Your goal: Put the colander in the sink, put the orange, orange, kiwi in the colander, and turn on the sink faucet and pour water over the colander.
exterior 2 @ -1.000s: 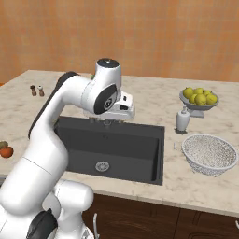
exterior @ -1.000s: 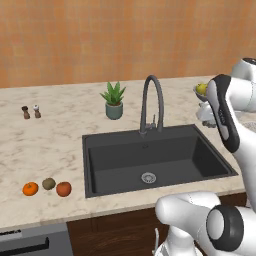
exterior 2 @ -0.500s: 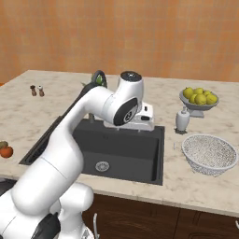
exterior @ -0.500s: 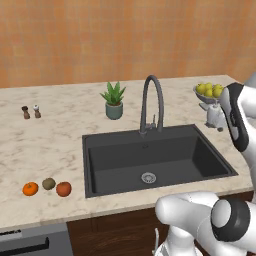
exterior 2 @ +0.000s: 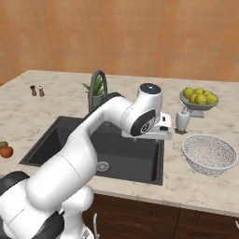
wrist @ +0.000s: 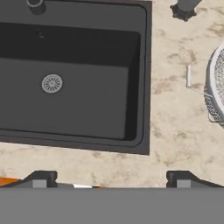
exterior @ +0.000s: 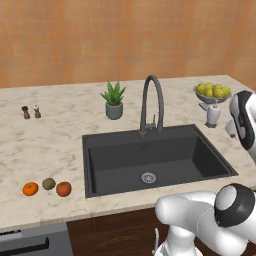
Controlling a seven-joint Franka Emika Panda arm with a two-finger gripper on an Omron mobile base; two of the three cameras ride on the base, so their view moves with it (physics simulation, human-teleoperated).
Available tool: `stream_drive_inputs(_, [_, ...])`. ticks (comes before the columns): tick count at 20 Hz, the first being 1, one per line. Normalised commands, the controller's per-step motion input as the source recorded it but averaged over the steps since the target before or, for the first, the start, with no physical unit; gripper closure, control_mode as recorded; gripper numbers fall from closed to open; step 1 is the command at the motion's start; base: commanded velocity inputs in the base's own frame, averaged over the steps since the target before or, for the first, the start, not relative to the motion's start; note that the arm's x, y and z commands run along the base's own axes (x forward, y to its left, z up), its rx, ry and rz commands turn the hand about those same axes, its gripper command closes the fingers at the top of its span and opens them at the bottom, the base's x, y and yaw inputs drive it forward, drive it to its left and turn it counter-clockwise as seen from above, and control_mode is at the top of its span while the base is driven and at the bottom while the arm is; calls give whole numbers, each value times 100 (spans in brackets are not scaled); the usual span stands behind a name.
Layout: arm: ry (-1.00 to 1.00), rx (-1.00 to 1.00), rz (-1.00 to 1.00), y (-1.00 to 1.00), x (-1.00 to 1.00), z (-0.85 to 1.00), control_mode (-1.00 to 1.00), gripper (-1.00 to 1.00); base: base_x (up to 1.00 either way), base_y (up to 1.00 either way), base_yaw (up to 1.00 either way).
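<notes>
The colander (exterior 2: pixel 209 154), a silver mesh bowl, sits on the counter right of the sink (exterior 2: pixel 70 140); its rim (wrist: pixel 216 87) and one wire handle show at the hand view's right edge. My gripper (wrist: pixel 111 178) hangs open and empty over the sink's right rim, left of the colander. The hand (exterior 2: pixel 156 130) hovers there above the counter. The two oranges (exterior: pixel 30 189) (exterior: pixel 63 189) lie on the counter left of the sink, with the kiwi (exterior: pixel 48 183) between them. The faucet (exterior: pixel 152 105) stands behind the basin with no water running. The drain (wrist: pixel 52 83) lies bare.
A pedestal bowl of lemons (exterior 2: pixel 199 98) and a white soap dispenser stand behind the colander. A potted plant (exterior: pixel 114 102) is left of the faucet, and two small shakers (exterior: pixel 31 112) stand at the far left.
The arm has swung to the right, from over the back of the sink to above its right rim, nearer the colander. The jaws have stayed wide apart.
</notes>
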Motion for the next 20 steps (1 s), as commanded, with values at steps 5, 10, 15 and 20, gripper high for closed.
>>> stream_drive_inputs(5, [0, -3, 0, -75, 17, -35, -100, -100, 0, 0, 0])
stream_drive_inputs(10, [1, 0, -1, -51, 23, -6, -100, -100, 0, 0, 0])
stream_drive_inputs(15, [0, 0, 0, -62, 16, -19, -100, -100, 0, 0, 0])
stream_drive_inputs(20, [0, 0, 0, -57, 0, -35, -100, -100, 0, 0, 0])
